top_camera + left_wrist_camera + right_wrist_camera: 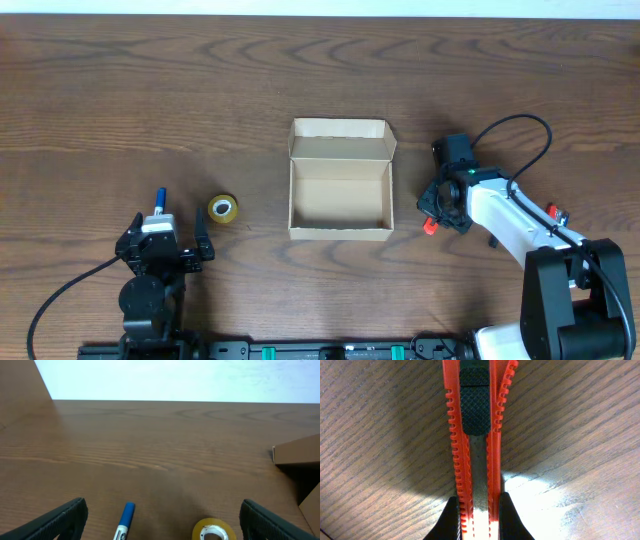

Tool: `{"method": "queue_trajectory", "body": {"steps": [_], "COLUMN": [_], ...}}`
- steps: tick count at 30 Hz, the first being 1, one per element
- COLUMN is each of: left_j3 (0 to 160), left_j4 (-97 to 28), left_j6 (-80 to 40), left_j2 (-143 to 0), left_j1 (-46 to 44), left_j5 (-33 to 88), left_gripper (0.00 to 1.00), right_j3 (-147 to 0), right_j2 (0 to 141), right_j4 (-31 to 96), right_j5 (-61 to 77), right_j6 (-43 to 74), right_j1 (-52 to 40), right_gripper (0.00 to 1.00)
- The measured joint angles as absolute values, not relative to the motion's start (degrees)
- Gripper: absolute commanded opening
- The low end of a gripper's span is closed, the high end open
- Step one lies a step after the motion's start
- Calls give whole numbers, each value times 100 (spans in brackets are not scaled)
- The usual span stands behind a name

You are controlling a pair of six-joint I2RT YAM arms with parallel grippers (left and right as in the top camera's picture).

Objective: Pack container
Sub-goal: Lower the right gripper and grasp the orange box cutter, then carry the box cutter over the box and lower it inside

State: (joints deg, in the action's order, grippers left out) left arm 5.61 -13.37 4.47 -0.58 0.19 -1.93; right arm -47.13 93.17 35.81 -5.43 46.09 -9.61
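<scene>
The container is a tan cardboard box, open, flap lid folded back, in the middle of the table; its inside looks empty. Its corner shows at the right of the left wrist view. My right gripper, just right of the box, is shut on a red utility knife with a black slider; its red tip shows in the overhead view. My left gripper is open at the front left, with a blue marker and a yellow tape roll near it on the table.
In the overhead view, the marker lies just ahead of the left gripper and the tape roll sits left of the box. A black cable loops above the right arm. The wooden table surrounds everything.
</scene>
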Motion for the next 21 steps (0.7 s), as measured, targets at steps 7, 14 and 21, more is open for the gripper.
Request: {"method": "queue_trajectory", "body": {"steps": [7,14,21], "left_j3": [561,561,561], "left_j4": [-1337,-1337,-1337], "left_j6": [447,447,447], "left_j2": [-58,-58,-58], "left_j1": [19,19,19], "left_j5": [-193,-193,-193], "left_gripper": [95,95,95], "right_j3": [-4709,-4692,-4674], "right_j2": [9317,9317,9317], "right_j4": [3483,3363,3183], "right_j5": [-565,-609,-611], "right_j6": [4569,4471,4431], "right_j1": [-961,-961,-961], "right_gripper": [1,1,1]}}
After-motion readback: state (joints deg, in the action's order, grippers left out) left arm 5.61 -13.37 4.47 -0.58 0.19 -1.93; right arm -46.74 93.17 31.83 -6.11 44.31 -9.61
